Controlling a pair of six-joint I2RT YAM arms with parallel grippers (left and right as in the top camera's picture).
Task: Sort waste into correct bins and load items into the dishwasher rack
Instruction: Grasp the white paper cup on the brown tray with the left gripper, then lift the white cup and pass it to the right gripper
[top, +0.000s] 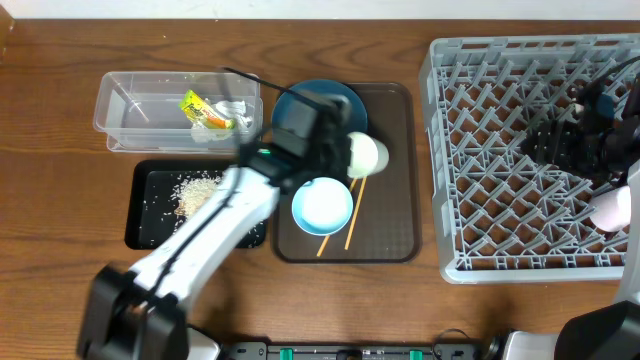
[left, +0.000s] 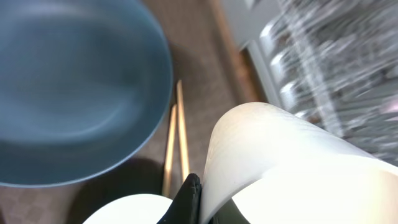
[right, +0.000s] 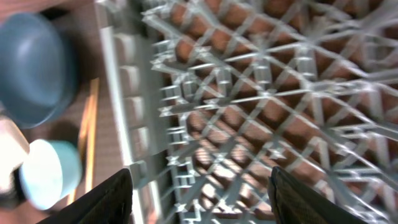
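My left gripper (top: 345, 150) is shut on the rim of the cream cup (top: 366, 154), one finger (left: 190, 198) pressed on the cup's wall (left: 280, 162), well above the brown tray. The dark-blue plate (top: 320, 98) (left: 68, 87) lies behind it, and the white-and-pale-blue bowl (top: 322, 205) and two chopsticks (top: 342, 228) (left: 177, 140) lie in front. My right gripper (top: 555, 140) (right: 202, 186) is open and empty over the grey dishwasher rack (top: 470, 150) (right: 249, 93). A pink cup (top: 611, 210) sits in the rack at the right.
The clear tub (top: 125, 110) at the back left holds the yellow-green wrapper (top: 205, 112) and white tissue (top: 232, 108). The black tray (top: 150, 215) holds rice scraps (top: 197, 192). My left arm crosses its right part. The brown tray (top: 395, 200) lies left of the rack.
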